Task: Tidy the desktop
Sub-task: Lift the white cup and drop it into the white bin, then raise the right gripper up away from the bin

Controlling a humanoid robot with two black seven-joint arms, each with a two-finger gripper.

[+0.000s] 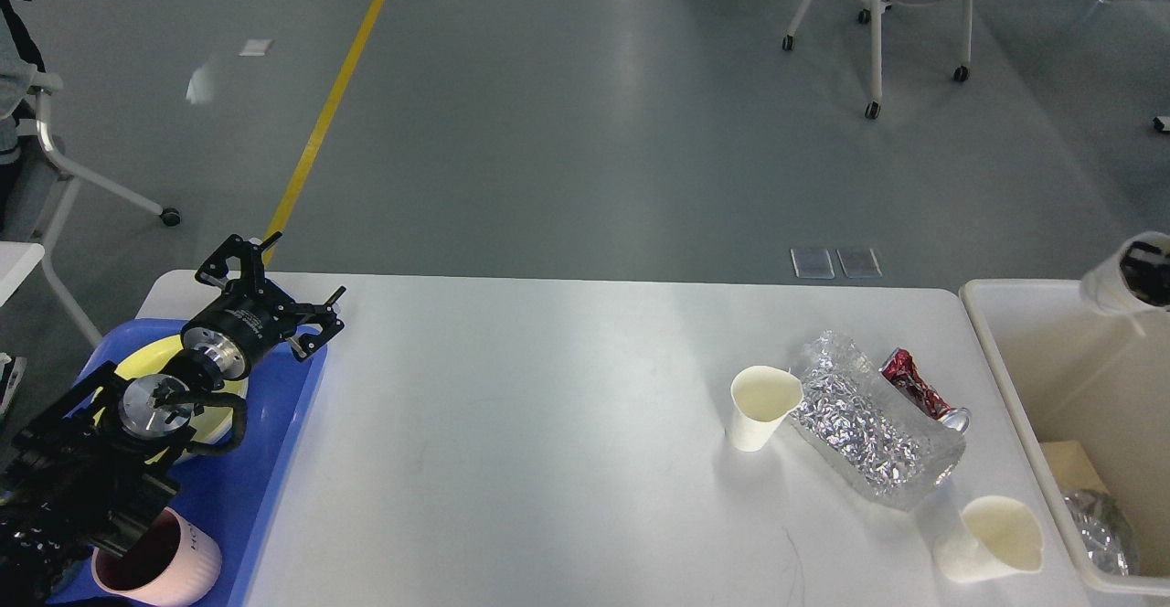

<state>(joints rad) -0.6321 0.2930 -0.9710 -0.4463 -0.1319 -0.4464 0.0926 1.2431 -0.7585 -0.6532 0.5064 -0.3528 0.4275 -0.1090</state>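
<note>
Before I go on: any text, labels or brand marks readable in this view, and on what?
"HO", partly cut off, on the side of the pink mug in the blue tray.
Crushed red can on the desktop: print too crumpled to read.
Paper cups and foil bag: no text visible.

Black jointed left arm [137, 424], silver discs, black cable
</note>
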